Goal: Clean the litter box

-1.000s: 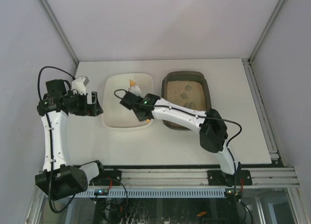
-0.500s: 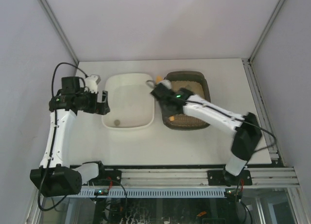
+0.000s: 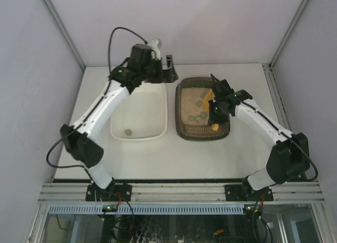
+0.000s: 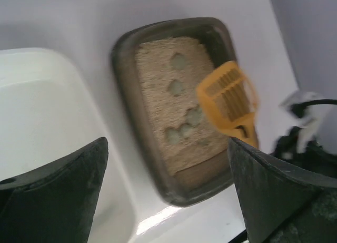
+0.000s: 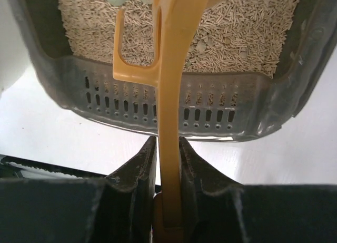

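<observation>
The left tool (image 3: 168,73) hangs above the far right corner of the white tub (image 3: 114,124), its fingers (image 4: 58,193) spread wide with nothing between them. One small dark clump (image 3: 128,132) lies in the tub's near left part.

Just right of the tub, with a thin strip of white worktop (image 3: 247,153) between them, sits the litter box (image 3: 202,136). It is a dark grey-brown, slightly see-through rectangular tray with rounded corners and a broad rim. Beige litter (image 3: 190,98) of short pellets fills it, and several grey-green lumps (image 3: 199,115) lie on top. Its long axis runs parallel to the tub's, from the arm bases towards the far wall. The end nearest the bases has a sloping shelf pierced with rows of slots.

A yellow-orange slotted scoop (image 4: 230,95) is held over the half of the box farther from the tub, head towards the far wall. The right tool (image 5: 168,145) pinches its handle, with both fingers pressed flat against it above the slotted end.
</observation>
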You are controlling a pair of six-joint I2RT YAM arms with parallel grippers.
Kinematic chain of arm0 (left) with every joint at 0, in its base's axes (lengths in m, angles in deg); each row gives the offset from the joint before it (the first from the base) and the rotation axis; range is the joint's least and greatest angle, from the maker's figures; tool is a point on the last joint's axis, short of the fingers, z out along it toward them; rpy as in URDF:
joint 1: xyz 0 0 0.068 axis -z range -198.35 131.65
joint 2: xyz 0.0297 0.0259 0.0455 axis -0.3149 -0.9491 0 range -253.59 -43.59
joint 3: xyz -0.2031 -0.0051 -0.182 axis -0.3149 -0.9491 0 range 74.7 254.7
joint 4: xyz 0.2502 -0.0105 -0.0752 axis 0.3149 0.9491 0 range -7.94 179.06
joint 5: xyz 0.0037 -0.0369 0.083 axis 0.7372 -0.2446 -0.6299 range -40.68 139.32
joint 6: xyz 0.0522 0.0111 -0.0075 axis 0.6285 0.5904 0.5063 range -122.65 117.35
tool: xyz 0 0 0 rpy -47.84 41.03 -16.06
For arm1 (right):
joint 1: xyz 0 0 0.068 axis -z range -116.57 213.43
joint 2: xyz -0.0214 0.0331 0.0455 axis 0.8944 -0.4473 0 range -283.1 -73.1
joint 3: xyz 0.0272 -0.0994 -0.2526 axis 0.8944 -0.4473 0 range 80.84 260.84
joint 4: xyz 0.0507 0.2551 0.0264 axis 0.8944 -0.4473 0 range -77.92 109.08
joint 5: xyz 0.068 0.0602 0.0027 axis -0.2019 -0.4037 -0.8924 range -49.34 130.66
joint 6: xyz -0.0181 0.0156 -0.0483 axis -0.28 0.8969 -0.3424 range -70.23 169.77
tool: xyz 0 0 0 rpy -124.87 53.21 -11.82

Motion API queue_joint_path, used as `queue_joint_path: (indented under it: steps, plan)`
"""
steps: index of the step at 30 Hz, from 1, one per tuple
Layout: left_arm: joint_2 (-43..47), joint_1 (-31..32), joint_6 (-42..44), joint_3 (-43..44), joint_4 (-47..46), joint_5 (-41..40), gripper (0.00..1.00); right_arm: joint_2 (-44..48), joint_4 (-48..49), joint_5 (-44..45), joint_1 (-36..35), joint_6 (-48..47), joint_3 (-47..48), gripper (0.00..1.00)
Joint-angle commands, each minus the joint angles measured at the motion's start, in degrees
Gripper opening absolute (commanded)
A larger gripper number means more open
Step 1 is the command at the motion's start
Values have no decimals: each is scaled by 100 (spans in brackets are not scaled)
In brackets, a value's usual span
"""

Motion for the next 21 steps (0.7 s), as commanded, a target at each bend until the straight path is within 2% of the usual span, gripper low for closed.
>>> queue_joint_path:
  steps: [1, 5, 10, 21]
  plan:
    - [-775, 448, -1435, 712, -44, -380, 97, -360, 244, -510, 177, -131, 74, 0]
    - [-1311, 453, -1997, 813, -393, -148, 96, -751, 201, -106, 189, -157, 280, 0]
    - [-1680, 466, -2161, 970, -341, 47, 95, -1129, 176, -19, 232, -282, 457, 0]
    - [-926, 284, -1715, 75, -572, -80, 95, -1949, 368, -319, 186, -276, 989, 0]
